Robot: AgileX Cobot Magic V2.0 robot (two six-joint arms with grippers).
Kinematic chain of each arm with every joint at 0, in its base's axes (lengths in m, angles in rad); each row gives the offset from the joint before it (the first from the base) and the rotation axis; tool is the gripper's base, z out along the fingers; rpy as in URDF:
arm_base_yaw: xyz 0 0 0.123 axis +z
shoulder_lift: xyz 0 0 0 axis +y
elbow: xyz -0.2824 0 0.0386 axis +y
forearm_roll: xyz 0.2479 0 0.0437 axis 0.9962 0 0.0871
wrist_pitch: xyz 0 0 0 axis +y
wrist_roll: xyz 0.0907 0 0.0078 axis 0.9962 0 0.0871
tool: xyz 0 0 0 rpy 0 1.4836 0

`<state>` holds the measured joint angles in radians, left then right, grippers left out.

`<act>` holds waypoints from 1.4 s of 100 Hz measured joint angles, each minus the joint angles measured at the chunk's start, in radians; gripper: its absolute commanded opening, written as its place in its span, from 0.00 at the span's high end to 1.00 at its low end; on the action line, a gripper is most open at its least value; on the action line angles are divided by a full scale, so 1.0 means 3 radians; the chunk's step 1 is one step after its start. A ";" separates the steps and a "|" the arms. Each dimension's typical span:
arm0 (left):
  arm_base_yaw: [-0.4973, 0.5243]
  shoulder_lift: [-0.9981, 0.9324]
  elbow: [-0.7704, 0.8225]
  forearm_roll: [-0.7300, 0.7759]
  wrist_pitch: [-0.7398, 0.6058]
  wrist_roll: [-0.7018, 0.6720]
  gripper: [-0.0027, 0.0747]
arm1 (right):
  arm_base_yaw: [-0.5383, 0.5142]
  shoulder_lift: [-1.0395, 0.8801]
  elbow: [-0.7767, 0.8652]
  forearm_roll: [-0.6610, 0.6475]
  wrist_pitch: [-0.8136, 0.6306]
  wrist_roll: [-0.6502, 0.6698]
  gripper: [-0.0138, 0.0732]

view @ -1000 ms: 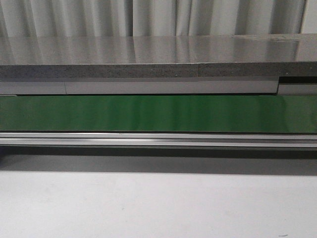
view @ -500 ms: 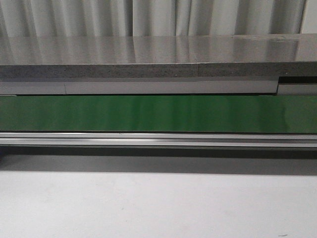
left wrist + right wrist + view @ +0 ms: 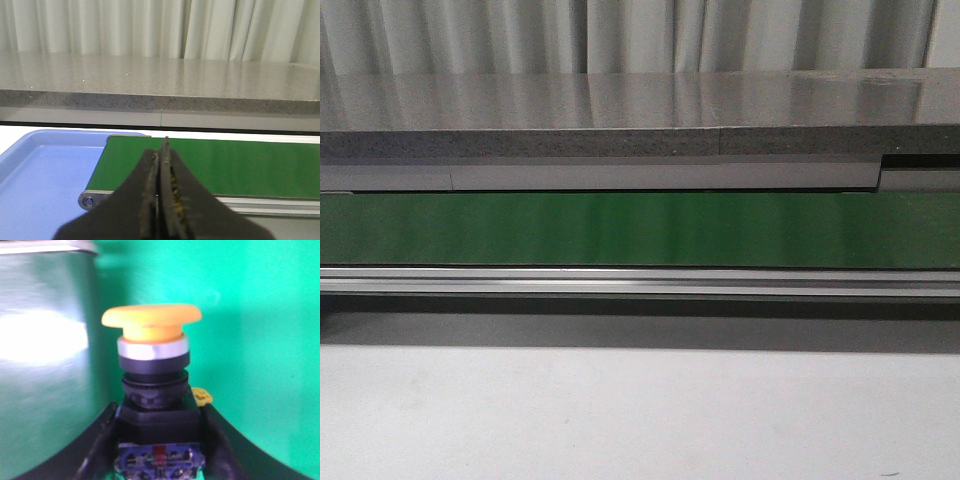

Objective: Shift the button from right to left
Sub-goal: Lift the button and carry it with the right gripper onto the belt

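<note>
A pale tabletop (image 3: pixel 620 420) fills the near part of the front view. Beyond it runs a metal rail (image 3: pixel 640 282), then a long green conveyor belt (image 3: pixel 640 228) crossing the frame from side to side, then a grey speckled stone counter (image 3: pixel 620 110) with pale curtains (image 3: pixel 650 35) hanging behind it. Neither arm shows in this view.

A light blue tray (image 3: pixel 45 175) appears only in the left wrist view, sitting just beside the end of the belt (image 3: pixel 240 167), near the roller (image 3: pixel 90 201) at the belt's corner. What shows of the tray's floor holds nothing. The left tool (image 3: pixel 161 200) is in the air in front of the belt, its two dark fingers (image 3: pixel 147 200) pressed together with no gap and nothing between them.

The right wrist view, close and a little blurred, shows the button (image 3: pixel 152 370): a round orange-yellow cap over a silver ring and a black body, with a dark blue and red part at its base. The right tool (image 3: pixel 156 445) has its fingers (image 3: pixel 102 440) against the two sides of the black body, gripping it. Green belt surface (image 3: pixel 260 340) lies behind the button, and whether the button rests on it or is lifted cannot be told
</note>
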<state>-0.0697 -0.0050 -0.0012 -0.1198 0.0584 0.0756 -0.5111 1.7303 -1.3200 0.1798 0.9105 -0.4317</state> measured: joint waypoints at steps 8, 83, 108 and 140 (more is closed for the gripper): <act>0.0000 0.0000 0.0000 0.0000 0.0000 0.0000 0.99 | 0.0103 -0.0104 0.0000 0.0075 0.0097 0.0000 0.72; 0.0000 0.0000 0.0000 0.0000 0.0000 0.0000 0.99 | 0.0714 0.0124 -0.0004 0.0333 0.0132 0.0127 0.16; 0.0000 0.0000 0.0000 0.0000 0.0000 0.0000 0.99 | 0.0714 0.0037 -0.0004 0.0423 0.0307 0.0137 0.29; 0.0000 0.0000 0.0000 0.0000 0.0000 0.0000 0.99 | 0.0714 -0.0497 -0.0004 0.0440 0.0685 0.0149 0.91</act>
<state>-0.0697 -0.0050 -0.0012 -0.1198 0.0584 0.0756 -0.2970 1.5813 -1.3213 0.3118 1.1161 -0.3870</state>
